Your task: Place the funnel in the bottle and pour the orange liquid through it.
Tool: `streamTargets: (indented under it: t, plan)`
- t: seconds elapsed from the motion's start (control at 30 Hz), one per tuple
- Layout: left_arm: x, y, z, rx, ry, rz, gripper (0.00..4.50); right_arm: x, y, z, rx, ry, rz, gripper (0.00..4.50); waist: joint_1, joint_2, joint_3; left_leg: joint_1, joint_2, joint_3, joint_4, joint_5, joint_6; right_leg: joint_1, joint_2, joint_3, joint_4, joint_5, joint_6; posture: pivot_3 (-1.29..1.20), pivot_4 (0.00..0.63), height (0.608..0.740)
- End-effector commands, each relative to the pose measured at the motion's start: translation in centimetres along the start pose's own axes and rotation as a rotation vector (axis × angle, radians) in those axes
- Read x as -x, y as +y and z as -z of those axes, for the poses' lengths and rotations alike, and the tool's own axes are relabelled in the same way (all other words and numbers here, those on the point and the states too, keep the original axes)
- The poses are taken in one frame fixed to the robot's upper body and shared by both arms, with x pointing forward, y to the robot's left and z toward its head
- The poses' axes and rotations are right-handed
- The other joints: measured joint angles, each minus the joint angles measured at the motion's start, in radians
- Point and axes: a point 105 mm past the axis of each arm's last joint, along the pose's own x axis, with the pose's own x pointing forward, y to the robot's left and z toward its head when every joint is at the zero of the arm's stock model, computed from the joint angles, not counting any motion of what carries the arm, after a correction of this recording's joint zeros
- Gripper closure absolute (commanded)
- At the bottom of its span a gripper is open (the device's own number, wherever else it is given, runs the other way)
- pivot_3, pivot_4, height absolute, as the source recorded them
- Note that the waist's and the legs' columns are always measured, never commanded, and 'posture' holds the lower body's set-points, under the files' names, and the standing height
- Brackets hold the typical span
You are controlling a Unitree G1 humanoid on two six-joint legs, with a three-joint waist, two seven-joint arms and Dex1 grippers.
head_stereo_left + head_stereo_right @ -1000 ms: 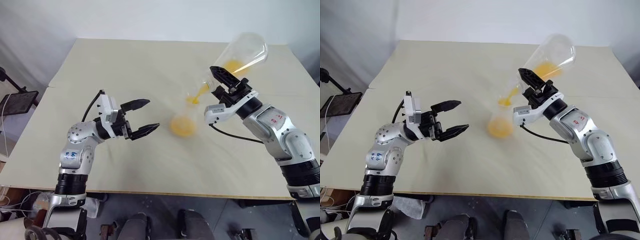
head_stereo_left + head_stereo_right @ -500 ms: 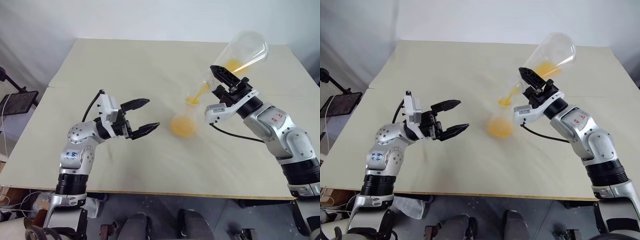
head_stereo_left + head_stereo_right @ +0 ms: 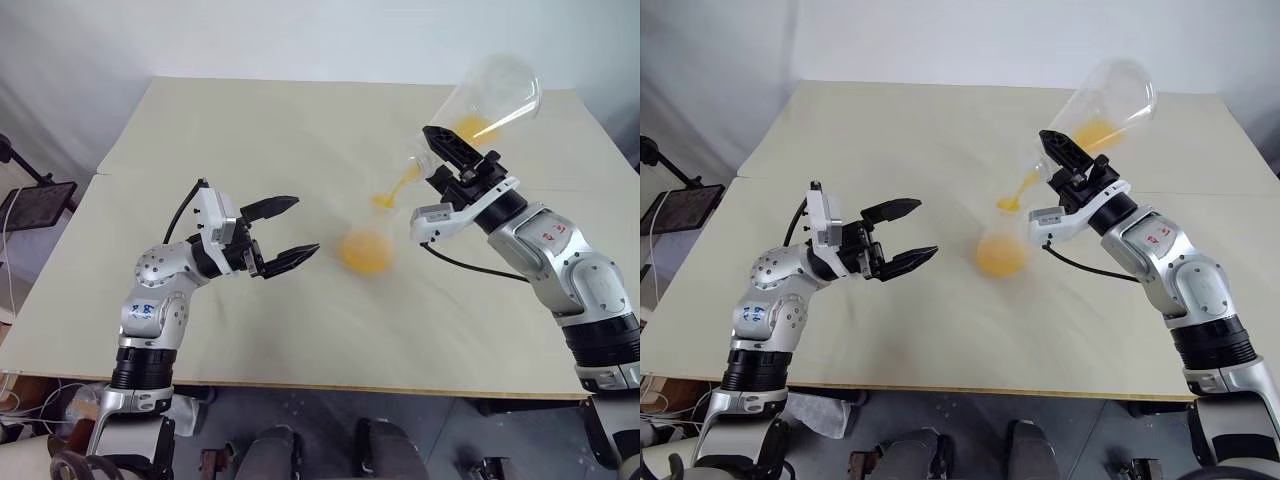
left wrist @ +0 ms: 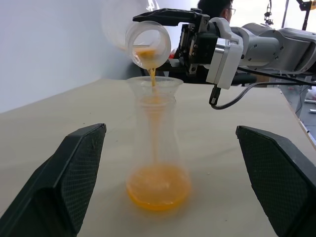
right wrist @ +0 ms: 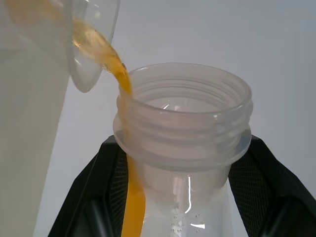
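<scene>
Orange liquid [image 4: 151, 83] falls in a thin stream into the clear funnel [image 4: 153, 87] seated in the bottle [image 4: 158, 163], pooling at its base mid-worktop [image 3: 250, 130]. At two o'clock, the right gripper [image 3: 447, 163], jaws clamped on the flask [image 3: 487, 100], tilts it mouth-down to feed the stream. At nine o'clock the left gripper [image 3: 284, 233] waits, jaws apart, probably ready to steady.

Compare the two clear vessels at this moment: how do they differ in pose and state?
The flask is tipped, its neck clamped in the right claw; the bottle stands upright on the table, ungripped.
The flask pours out the orange liquid; the bottle collects it through the funnel.
Both are see-through plastic.
</scene>
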Motion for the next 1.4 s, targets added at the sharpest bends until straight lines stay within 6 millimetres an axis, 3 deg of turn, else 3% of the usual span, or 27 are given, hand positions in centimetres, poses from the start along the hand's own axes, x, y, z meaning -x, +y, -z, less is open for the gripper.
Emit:
streamTargets:
  t: [0.03, 0.33, 1.4]
  plan:
    - [-0.1, 0.1, -1.0, -0.036, -0.032, 0.006, 0.00, -0.1, -1.9, 0.2, 0.030, -0.005, 0.065, 2.08, 0.000, 0.000, 0.000, 0.000, 0.000, 0.000, 0.000, 0.000, 0.000, 0.000, 0.000, 0.000, 0.000, 0.000, 0.000, 0.00, 0.150, 0.740]
    - [0.0, -0.1, -0.9, -0.029, -0.031, 0.006, 0.00, -0.1, -1.7, -0.7, 0.026, -0.040, 0.059, 2.08, 0.000, 0.000, 0.000, 0.000, 0.000, 0.000, 0.000, 0.000, 0.000, 0.000, 0.000, 0.000, 0.000, 0.000, 0.000, 0.00, 0.150, 0.740]
    - [-0.3, 0.1, -0.9, -0.030, -0.037, 0.007, 0.00, 0.3, -1.3, -0.9, 0.059, -0.055, 0.078, 2.08, 0.000, 0.000, 0.000, 0.000, 0.000, 0.000, 0.000, 0.000, 0.000, 0.000, 0.000, 0.000, 0.000, 0.000, 0.000, 0.00, 0.150, 0.740]
